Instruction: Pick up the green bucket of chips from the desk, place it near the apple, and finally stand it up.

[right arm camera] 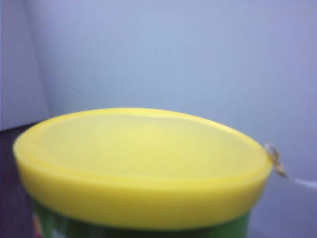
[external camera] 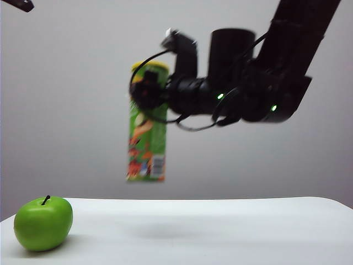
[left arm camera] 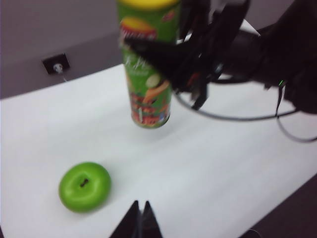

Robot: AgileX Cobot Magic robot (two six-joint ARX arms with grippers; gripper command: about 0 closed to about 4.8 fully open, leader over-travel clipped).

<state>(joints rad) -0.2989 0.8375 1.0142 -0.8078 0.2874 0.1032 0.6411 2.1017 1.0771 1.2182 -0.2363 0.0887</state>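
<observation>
The green bucket of chips (external camera: 147, 144) hangs upright in the air above the white desk (external camera: 220, 232), yellow lid up. My right gripper (external camera: 148, 93) reaches in level from the right and is shut on its upper part. In the right wrist view the yellow lid (right arm camera: 143, 158) shows with a little of the green below it; the fingers are hidden. The apple (external camera: 43, 223) sits on the desk at the front left, well left of and below the can. In the left wrist view the can (left arm camera: 148, 74) hovers beyond the apple (left arm camera: 84, 186), and my left gripper (left arm camera: 140, 206) is shut on nothing, high above the desk near the apple.
The desk's rounded front edge (left arm camera: 277, 198) drops to dark floor. A wall socket (left arm camera: 55, 64) sits behind the desk. Loose black cables (left arm camera: 237, 118) hang under the right arm. A dark piece of the left arm (external camera: 16, 4) shows in the exterior view's top left corner.
</observation>
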